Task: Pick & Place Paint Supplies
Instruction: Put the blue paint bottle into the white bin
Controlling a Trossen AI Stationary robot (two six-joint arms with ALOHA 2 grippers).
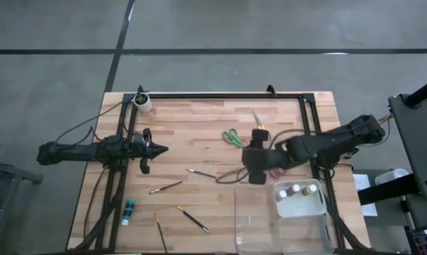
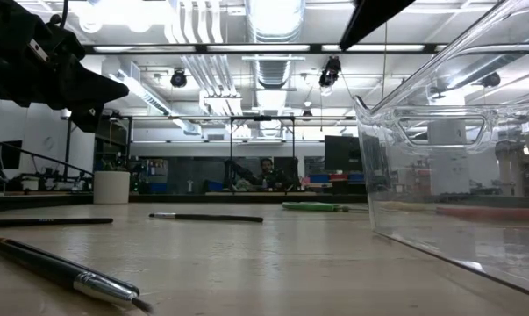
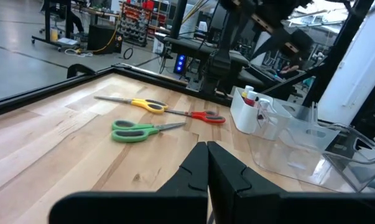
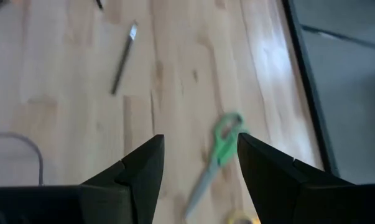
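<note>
A pale plank tabletop (image 1: 199,152) holds green scissors (image 1: 231,137) and brushes (image 1: 165,188). The right end effector (image 4: 199,163) hangs released; the left end effector (image 3: 207,163) is clenched, empty. Workshop beyond.

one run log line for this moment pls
left end effector shut, idle at table's left | right end effector open, empty, above green scissors | three bottles in tray | teal bottle on table

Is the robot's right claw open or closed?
Open. The right gripper has its two dark fingers spread apart, empty, and the green scissors show on the table between them.
</note>
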